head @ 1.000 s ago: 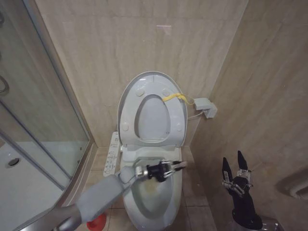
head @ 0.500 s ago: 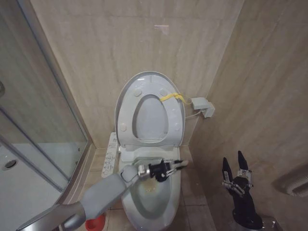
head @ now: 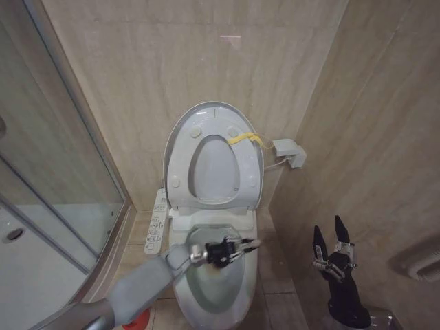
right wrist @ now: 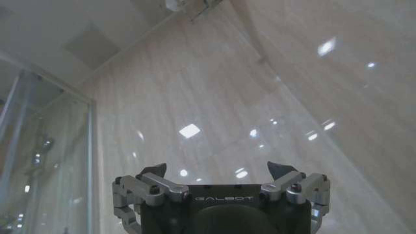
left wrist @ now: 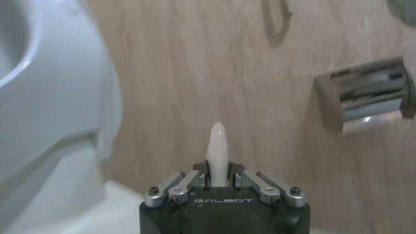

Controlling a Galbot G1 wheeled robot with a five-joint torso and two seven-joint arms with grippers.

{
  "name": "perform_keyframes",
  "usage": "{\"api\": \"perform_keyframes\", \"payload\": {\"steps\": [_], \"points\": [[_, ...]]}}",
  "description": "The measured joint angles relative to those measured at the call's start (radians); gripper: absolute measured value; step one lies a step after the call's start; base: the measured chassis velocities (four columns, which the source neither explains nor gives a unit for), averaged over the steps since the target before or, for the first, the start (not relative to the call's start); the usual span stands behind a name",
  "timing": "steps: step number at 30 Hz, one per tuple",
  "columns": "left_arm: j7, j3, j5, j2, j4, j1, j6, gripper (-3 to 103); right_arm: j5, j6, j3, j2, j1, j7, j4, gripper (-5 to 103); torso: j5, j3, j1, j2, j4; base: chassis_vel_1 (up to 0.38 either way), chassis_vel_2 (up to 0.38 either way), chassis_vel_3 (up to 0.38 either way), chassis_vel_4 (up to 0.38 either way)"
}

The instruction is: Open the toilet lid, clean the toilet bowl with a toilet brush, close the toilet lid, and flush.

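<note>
Gripping the toilet brush (left wrist: 217,146) by its white handle, with the left gripper (head: 230,251) clenched on it and hovering over the toilet bowl (head: 213,289). Handle tip poking out past the left gripper toward the tiled wall; bristle head hidden below the left gripper, so contact with the stained inside of the bowl not confirmable. Toilet lid (head: 180,130) standing upright behind the left gripper, seat ring raised against it, yellow strap (head: 244,137) hanging at its edge. Right gripper (head: 331,253) parked low and well off to the side, released, fingers spread and pointing up.

Risking a slip of the thin, smooth handle between the fingers if pressed hard against the ceramic. Risking a knock on the raised lid by swinging too far back, dropping it onto the arm. Risking splashes over the rim with fast strokes.
</note>
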Motion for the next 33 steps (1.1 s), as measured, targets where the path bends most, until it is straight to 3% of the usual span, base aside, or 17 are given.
{"api": "perform_keyframes", "payload": {"steps": [2, 4, 6, 9, 12, 15, 16, 19, 22, 25, 27, 29, 33], "points": [[-0.004, -0.016, -0.009, -0.011, -0.038, -0.019, 0.004, 20, 0.002, -0.002, 0.01, 0.0, -0.003, 0.001, 0.007, 100, 0.0, 0.0, 0.0, 0.0, -0.0004, 0.0, 0.0, 0.0, 0.0], [-0.016, -0.025, -0.028, -0.03, -0.09, -0.043, 0.011, 20, 0.004, -0.002, 0.018, 0.001, -0.002, 0.002, 0.007, 100, -0.0004, 0.0, 0.0, 0.0, -0.003, 0.0, 0.0, 0.0, 0.0], [-0.018, -0.022, -0.033, -0.032, -0.101, -0.05, 0.012, 20, 0.004, -0.002, 0.02, 0.002, -0.002, 0.002, 0.007, 100, -0.0005, -0.001, 0.0, 0.0, -0.0037, 0.0, 0.0, 0.0, 0.0], [-0.008, -0.006, -0.018, -0.015, -0.06, -0.038, 0.003, 20, 0.005, -0.002, 0.02, 0.002, -0.005, 0.002, 0.008, 100, 0.0, 0.0, 0.0, 0.0, -0.0032, -0.011, -0.019, -0.008, -0.003], [0.022, -0.025, 0.03, 0.006, 0.034, 0.0, -0.026, 20, 0.008, -0.002, 0.014, -0.004, -0.008, 0.005, 0.017, 100, 0.0001, 0.0, 0.0, 0.0, 0.0004, 0.0, 0.0, 0.0, 0.0], [0.017, -0.03, 0.006, -0.012, -0.021, -0.011, -0.011, 20, 0.009, -0.002, 0.018, -0.004, -0.01, 0.005, 0.018, 100, 0.0, 0.0, 0.0, 0.0, 0.0001, 0.0, 0.0, 0.0, 0.0], [0.008, -0.022, -0.011, -0.027, -0.073, -0.03, 0.001, 20, 0.008, -0.002, 0.021, -0.002, -0.008, 0.005, 0.016, 100, -0.0004, 0.0, 0.0, 0.0, -0.0029, 0.0, 0.0, 0.0, 0.0], [0.006, 0.003, -0.015, -0.029, -0.091, -0.044, 0.004, 20, 0.006, -0.002, 0.02, 0.001, -0.002, 0.006, 0.011, 100, 0.0, 0.0, 0.0, 0.0, -0.0036, -0.005, -0.017, -0.012, -0.008], [0.018, 0.012, 0.009, -0.016, -0.045, -0.029, -0.005, 20, 0.003, -0.002, 0.014, 0.003, -0.008, 0.005, 0.013, 100, 0.0001, 0.0, 0.0, 0.0, -0.0028, -0.037, -0.034, -0.002, -0.012], [0.024, -0.02, 0.038, 0.004, -0.006, 0.008, -0.013, 20, 0.006, -0.002, 0.01, -0.001, -0.016, 0.004, 0.028, 100, 0.0, 0.0, 0.0, 0.0, 0.0002, 0.019, 0.008, 0.055, 0.03], [0.016, -0.019, 0.025, -0.006, -0.048, -0.006, -0.002, 20, 0.007, -0.002, 0.015, -0.001, -0.018, 0.004, 0.028, 100, -0.0001, 0.0, 0.0, 0.0, 0.0001, 0.036, 0.018, 0.021, 0.018], [0.009, -0.019, 0.01, -0.03, -0.074, -0.027, 0.006, 20, 0.007, -0.001, 0.017, 0.002, -0.015, 0.004, 0.025, 100, -0.0001, 0.0, 0.0, 0.0, -0.0024, 0.0, 0.0, 0.0, 0.0], [0.012, 0.008, 0.008, -0.056, -0.036, -0.049, 0.004, 20, -0.002, -0.001, 0.008, 0.005, 0.005, 0.005, -0.001, 100, 0.0003, 0.0, 0.0, 0.0, -0.0033, -0.038, -0.014, -0.011, -0.04]]}}
